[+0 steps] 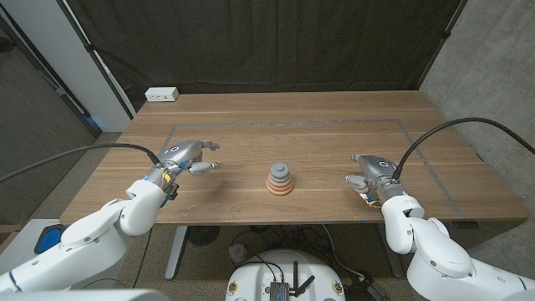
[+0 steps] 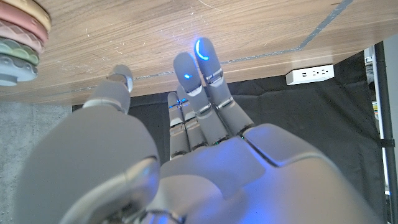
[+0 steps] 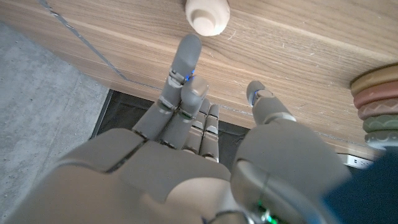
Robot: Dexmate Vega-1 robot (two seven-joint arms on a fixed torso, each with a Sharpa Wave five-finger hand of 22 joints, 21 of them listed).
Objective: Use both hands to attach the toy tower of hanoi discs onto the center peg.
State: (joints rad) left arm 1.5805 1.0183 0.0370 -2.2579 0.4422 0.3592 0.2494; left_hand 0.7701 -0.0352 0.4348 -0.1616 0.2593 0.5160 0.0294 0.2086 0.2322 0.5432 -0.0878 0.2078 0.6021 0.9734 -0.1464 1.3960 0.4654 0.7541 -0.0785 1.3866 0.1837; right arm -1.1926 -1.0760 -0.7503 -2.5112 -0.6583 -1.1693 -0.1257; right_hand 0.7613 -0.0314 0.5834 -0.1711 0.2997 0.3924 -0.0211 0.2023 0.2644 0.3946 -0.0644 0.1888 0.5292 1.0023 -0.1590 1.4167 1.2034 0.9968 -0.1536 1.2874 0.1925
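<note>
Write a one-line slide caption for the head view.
Stacked toy discs sit mid-table between the robot's open left hand and right hand.

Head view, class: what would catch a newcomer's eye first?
The stack of pastel discs at the middle of the wooden table, narrowing toward its grey top. The left hand and right hand flank it on either side, both holding nothing, fingers apart.

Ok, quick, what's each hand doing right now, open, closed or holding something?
Left hand: open, fingers stretched out, holding nothing.
Right hand: open, holding nothing; a small cream knob lies just past its fingertips.
</note>
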